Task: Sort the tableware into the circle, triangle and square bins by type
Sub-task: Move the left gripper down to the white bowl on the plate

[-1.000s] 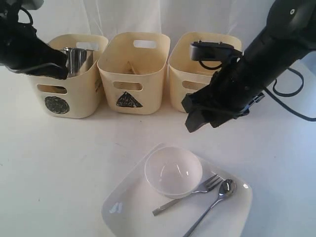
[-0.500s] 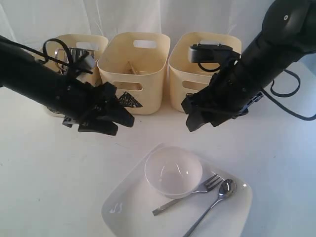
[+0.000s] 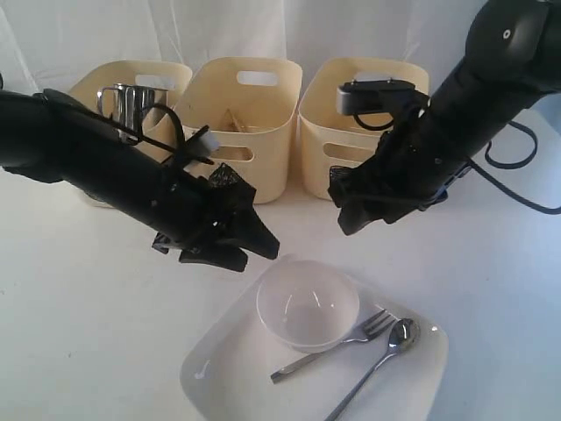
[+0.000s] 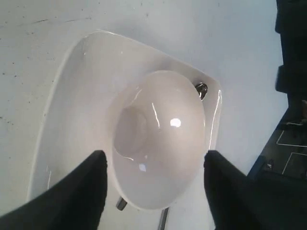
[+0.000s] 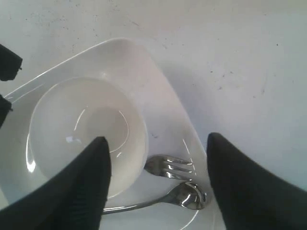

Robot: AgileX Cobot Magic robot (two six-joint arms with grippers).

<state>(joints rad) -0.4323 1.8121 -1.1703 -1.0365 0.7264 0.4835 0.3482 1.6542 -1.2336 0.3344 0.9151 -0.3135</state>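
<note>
White bowl sat upright on the white plate, toward the plate's far corner, empty. The fork and spoon lay on the same plate just beside it. The fork tines were right at the bowl's edge; couldn't tell if they touched. One steel mug was in the circle bin. Something stick-like was in the triangle bin, too small to call. I couldn't see into the square bin.

The left gripper was low over the table, just short of the plate's far-left edge. Its jaws were spread wide and held nothing. In the left wrist view the bowl sat framed between the two fingers. The right gripper hovered above and behind the plate, also wide open and empty.

My read: left arm was lining up on the bowl.

Risks from there:
- The bowl looked about as wide as the jaw opening. A straddle grab may ride up the slick wall and pop it out. A rim pinch is safer.
- The thin plastic wall could flex and slip under squeeze.
- A low approach could clip the plate rim and shove everything, scattering the cutlery.
- Lifting could drag the fork if the tines were tucked under.
- Both arms were close over the same plate. If the right one dropped too, they could collide.
</note>
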